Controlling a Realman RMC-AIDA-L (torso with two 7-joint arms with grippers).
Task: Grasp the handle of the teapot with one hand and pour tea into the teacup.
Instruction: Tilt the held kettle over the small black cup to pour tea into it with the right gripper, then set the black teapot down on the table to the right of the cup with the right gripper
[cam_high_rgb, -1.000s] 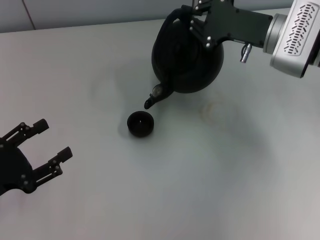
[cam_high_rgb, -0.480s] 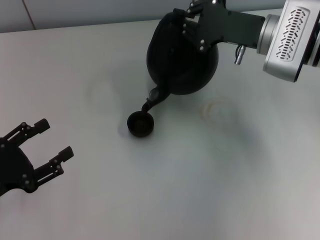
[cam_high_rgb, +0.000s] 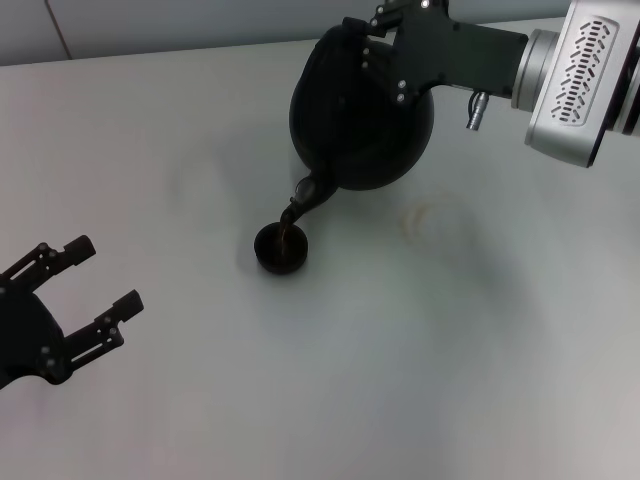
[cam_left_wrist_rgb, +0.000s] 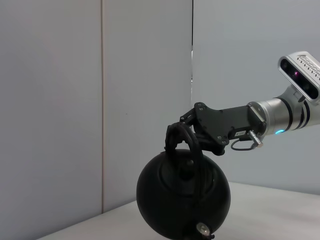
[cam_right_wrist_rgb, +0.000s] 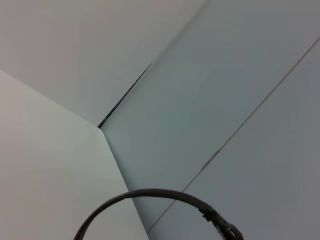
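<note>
A lab-like room: bare pale table against plain grey wall panels.

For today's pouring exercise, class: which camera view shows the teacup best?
The head view: the teacup sits in full on the table, under the spout of the tilted teapot held by the right claw. The left wrist view shows only the teapot and claw; the right wrist view shows no cup.
</note>
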